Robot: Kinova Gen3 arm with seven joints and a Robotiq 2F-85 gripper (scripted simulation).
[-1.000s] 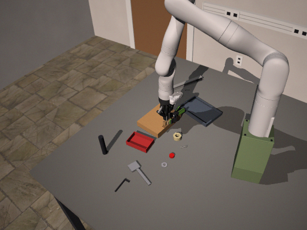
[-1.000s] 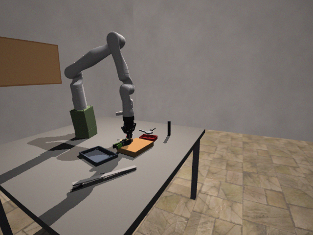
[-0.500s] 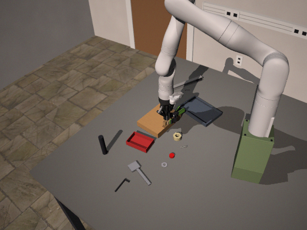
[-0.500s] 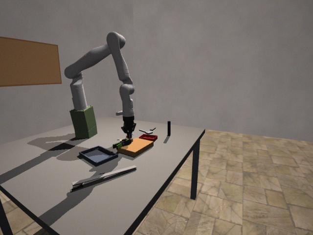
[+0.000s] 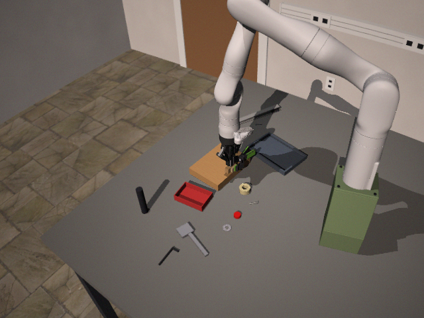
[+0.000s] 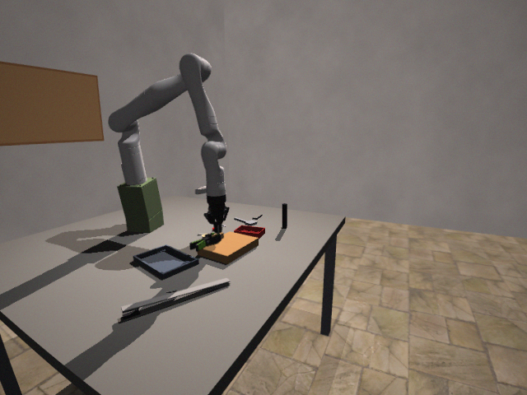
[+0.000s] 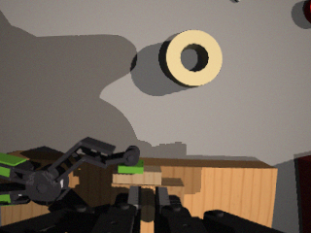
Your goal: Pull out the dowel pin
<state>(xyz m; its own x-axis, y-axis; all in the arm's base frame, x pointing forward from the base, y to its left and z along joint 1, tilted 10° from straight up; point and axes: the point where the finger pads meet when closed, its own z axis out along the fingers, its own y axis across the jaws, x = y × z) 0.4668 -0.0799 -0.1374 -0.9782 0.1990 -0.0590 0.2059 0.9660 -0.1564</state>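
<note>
On the counter point(image 5: 291, 256) point(image 6: 238, 297) point(image 7: 253, 112), the arm point(image 5: 236, 51) point(image 6: 208, 106) reaches steeply down over the bench board point(image 5: 205, 167) point(image 6: 238, 243) point(image 7: 238, 194), beside the spring clamp point(image 5: 251, 153) point(image 6: 198, 243) point(image 7: 44, 186), its nearly closed tool point(image 5: 228, 164) point(image 6: 218, 230) point(image 7: 147, 202) bracketing the dowel pin point(image 7: 147, 212), which seems upright, directly between the fingers, though whether they grip it I cannot tell.
</note>
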